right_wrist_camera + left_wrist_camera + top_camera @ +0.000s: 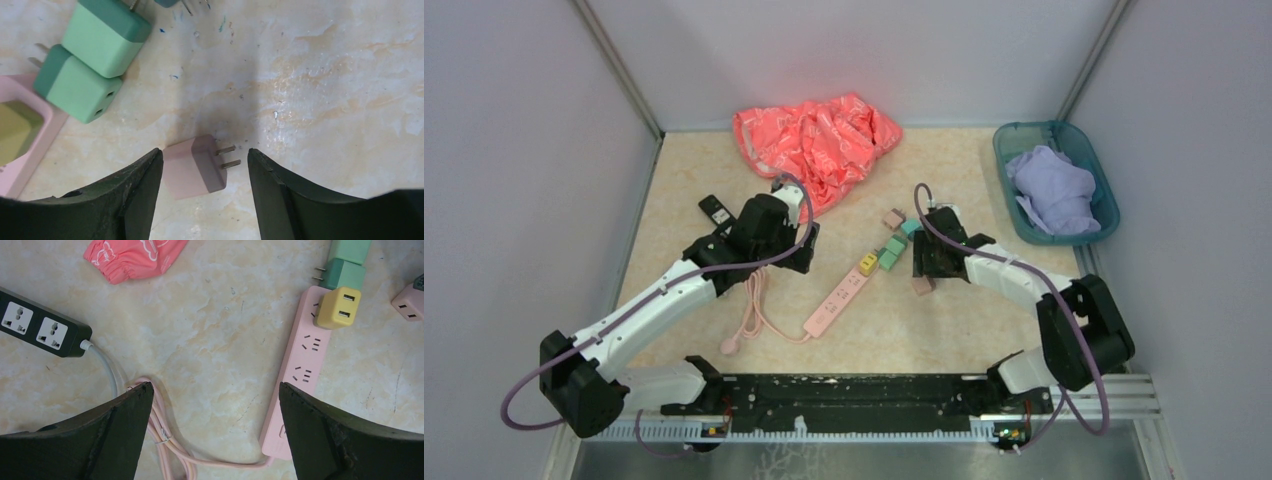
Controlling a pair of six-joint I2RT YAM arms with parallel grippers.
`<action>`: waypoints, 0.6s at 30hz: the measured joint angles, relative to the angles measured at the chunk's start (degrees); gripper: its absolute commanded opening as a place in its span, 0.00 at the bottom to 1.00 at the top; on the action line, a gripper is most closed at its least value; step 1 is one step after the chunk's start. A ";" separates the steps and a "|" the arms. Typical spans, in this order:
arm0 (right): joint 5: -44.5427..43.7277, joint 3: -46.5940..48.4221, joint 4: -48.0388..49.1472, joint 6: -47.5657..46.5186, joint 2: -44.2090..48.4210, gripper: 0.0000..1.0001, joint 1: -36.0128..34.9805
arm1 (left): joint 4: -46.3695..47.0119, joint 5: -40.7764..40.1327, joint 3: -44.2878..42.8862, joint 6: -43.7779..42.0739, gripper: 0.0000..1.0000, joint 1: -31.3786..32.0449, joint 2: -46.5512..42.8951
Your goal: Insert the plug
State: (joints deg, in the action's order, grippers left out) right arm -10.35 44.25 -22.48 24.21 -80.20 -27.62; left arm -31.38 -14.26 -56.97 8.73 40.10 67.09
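A pink power strip point(836, 305) lies mid-table, and it also shows in the left wrist view point(300, 365). A yellow plug point(867, 264) sits in its far end point(337, 307). Two green plugs point(80, 82) lie loose beside that end. A mauve-pink plug point(195, 167) lies on its side on the table, prongs pointing right, between the open jaws of my right gripper point(205, 152), close to the left finger; whether they touch is unclear. My left gripper point(216, 387) is open and empty above the table, between the strip and its coiled pink cable point(165, 440).
A black power strip point(40, 325) lies at the left. A red-pink bag point(819, 140) is at the back. A teal basket point(1009, 140) with a lavender cloth point(1052, 190) stands back right. Another pink plug point(891, 217) and a teal plug point(911, 227) lie near the green ones.
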 measured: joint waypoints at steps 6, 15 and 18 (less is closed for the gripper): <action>2.62 -0.90 0.02 0.98 4.57 0.66 -0.02 | 0.00 0.37 0.00 0.00 1.00 -0.13 0.00; 5.53 -4.13 0.46 1.81 3.65 0.68 -1.18 | 0.00 0.90 0.00 0.00 1.00 -0.33 0.00; 6.16 -4.13 0.63 2.27 3.06 0.68 -3.13 | 0.00 1.11 0.00 0.00 1.00 -0.50 0.04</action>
State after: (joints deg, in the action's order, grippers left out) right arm -4.19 40.12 -21.85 26.48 -77.14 -30.74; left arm -31.38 -13.15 -56.97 8.73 39.59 67.13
